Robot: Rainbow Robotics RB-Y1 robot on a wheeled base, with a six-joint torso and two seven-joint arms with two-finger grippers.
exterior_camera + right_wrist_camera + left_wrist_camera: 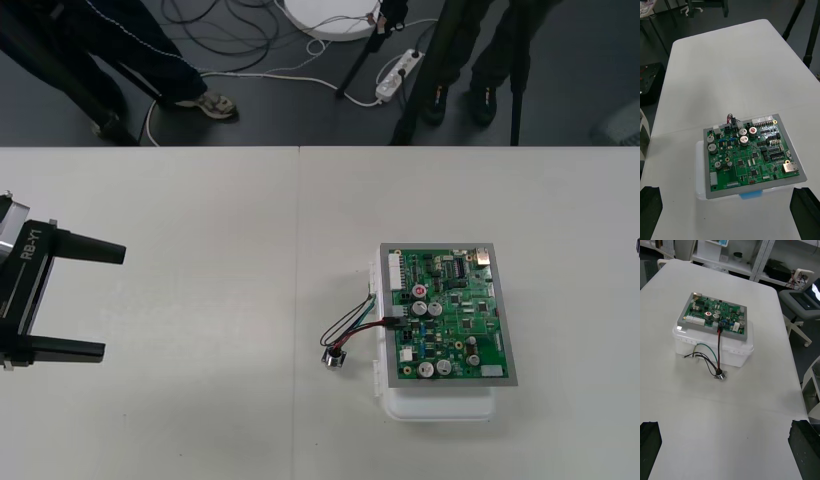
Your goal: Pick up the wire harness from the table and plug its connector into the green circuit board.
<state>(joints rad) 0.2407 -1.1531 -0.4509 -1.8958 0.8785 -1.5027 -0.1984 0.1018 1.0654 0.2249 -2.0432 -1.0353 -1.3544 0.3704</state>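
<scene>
The green circuit board (455, 318) (752, 155) (711, 313) sits on its white base (440, 405) (733, 347) right of the table's middle. The harness's black plug (397, 312) (720, 328) (731, 120) stands in a connector at the board's left edge. Its red, black and green wires (350, 322) (717, 348) hang over the base down to the table. There the round metal socket (334, 358) (719, 375) lies just left of the base. My left gripper (114, 301) (726, 423) is open at the table's left side, well away from the board. My right gripper (727, 191) is open too, off to the board's right.
A table seam (298, 300) runs front to back just left of the socket. The table's far edge (320, 147) borders dark floor with cables and stands.
</scene>
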